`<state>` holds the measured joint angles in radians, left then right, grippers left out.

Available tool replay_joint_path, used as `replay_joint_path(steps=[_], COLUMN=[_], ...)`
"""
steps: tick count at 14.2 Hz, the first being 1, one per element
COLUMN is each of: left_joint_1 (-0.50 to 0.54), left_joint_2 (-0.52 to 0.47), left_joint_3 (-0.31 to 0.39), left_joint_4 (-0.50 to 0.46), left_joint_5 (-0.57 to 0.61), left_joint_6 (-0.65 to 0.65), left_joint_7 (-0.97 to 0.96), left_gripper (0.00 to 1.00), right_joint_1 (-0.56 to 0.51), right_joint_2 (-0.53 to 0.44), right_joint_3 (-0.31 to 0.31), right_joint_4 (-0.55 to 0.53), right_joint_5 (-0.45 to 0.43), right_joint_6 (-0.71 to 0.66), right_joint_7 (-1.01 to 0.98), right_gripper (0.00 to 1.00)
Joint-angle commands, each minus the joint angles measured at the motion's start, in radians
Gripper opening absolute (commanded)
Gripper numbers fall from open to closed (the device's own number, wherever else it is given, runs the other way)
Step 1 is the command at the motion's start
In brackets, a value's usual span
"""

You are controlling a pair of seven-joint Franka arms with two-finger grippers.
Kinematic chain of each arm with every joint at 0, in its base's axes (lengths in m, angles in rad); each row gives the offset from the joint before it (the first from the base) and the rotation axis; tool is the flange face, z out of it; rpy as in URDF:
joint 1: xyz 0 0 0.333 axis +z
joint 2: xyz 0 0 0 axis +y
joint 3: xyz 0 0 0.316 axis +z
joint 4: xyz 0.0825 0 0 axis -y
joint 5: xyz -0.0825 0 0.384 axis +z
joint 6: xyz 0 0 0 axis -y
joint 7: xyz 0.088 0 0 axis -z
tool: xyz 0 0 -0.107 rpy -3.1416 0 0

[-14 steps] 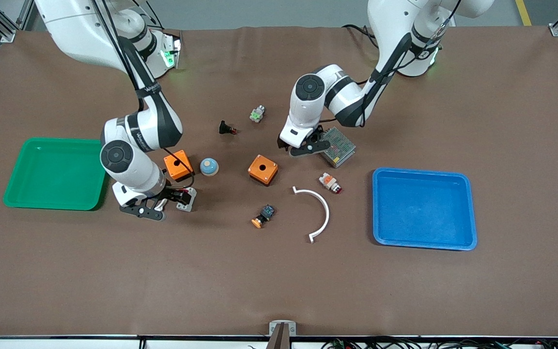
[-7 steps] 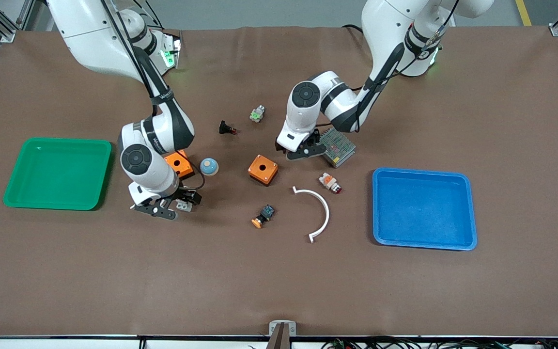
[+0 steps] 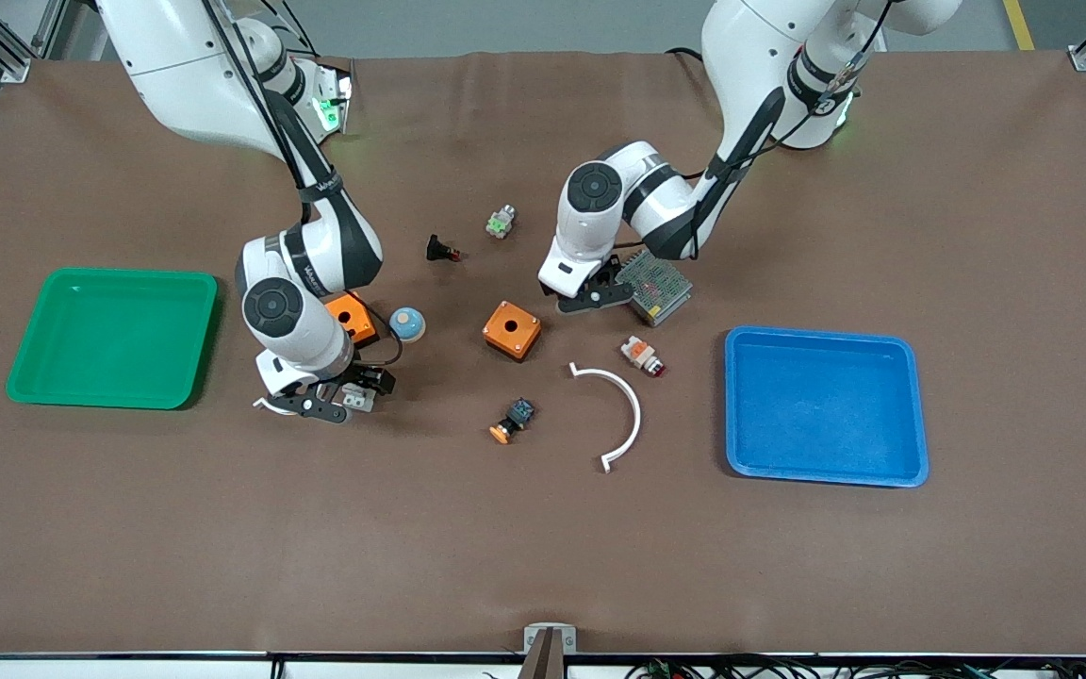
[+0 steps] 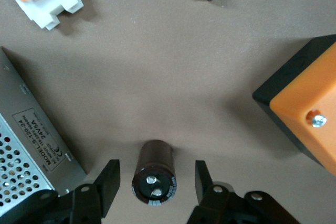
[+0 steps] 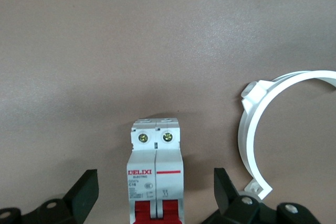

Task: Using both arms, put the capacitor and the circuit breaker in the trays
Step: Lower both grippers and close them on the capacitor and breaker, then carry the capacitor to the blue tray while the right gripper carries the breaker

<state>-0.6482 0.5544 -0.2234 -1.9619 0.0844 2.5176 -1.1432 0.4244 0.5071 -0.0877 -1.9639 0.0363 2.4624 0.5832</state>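
Note:
The capacitor (image 4: 154,174), a small dark upright cylinder, stands on the brown mat between my left gripper's (image 4: 155,183) open fingers, and neither finger touches it. In the front view the left gripper (image 3: 588,292) hangs low beside the silver mesh box and hides the capacitor. The circuit breaker (image 5: 155,178), light grey with red levers, lies between my right gripper's (image 5: 156,199) open fingers with gaps on both sides. In the front view the right gripper (image 3: 340,394) is low over the breaker (image 3: 359,399), near the orange box beside the green tray.
A green tray (image 3: 53,391) sits at the right arm's end and a blue tray (image 3: 741,405) at the left arm's end. Two orange boxes (image 3: 512,330) (image 3: 351,316), the mesh box (image 3: 661,283), a white arc (image 3: 626,401), a white clip (image 5: 254,145) and small button parts lie between the trays.
The right gripper has moved toward the left arm's end and now straddles the circuit breaker. The left gripper has shifted slightly and settled around the capacitor.

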Motion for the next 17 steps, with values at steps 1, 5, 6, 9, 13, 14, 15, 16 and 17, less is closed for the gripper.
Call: replay_joint_path(steps=[1,5,6,9,13,14,15,16,17], left_joint_1=[-0.001,0.001,0.002,0.01,0.108,0.14,0.177,0.209,0.247], left_joint_2=[0.006,0.006,0.003,-0.045,-0.154,-0.166,-0.172,-0.183,-0.192], left_joint_3=[0.003,0.003,0.003,0.004,0.001,0.001,0.0,-0.001,0.001], left_joint_4=[0.011,0.009,0.008,0.005,0.067,0.099,0.139,0.17,0.19], left_joint_5=[0.023,0.023,0.023,0.023,0.012,0.011,0.008,-0.001,-0.009], left_joint_6=[0.009,0.007,0.003,-0.028,-0.222,-0.28,-0.362,-0.432,-0.488], left_joint_7=[-0.024,-0.024,-0.024,-0.024,0.028,0.068,0.123,0.176,0.251], left_gripper=[0.32,0.22,0.21,0.21,0.23,0.23,0.23,0.22,0.22], right_joint_1=[-0.001,0.002,0.001,-0.019,-0.107,-0.139,-0.177,-0.228,-0.274], right_joint_2=[0.001,-0.001,-0.001,-0.025,-0.129,-0.163,-0.189,-0.215,-0.24], right_joint_3=[-0.003,-0.003,-0.003,-0.004,-0.009,-0.01,-0.011,-0.011,-0.011], right_joint_4=[-0.013,-0.013,-0.012,0.005,0.079,0.077,0.073,0.066,0.05], right_joint_5=[0.013,0.014,0.014,0.014,0.013,0.013,0.013,0.013,0.011], right_joint_6=[0.021,0.013,0.007,-0.046,-0.241,-0.267,-0.295,-0.328,-0.344], right_joint_7=[0.009,0.009,0.012,0.006,-0.063,-0.119,-0.181,-0.271,-0.348], right_gripper=[0.83,0.2,0.02,0.0,0.0,0.0,0.0,0.0,0.0])
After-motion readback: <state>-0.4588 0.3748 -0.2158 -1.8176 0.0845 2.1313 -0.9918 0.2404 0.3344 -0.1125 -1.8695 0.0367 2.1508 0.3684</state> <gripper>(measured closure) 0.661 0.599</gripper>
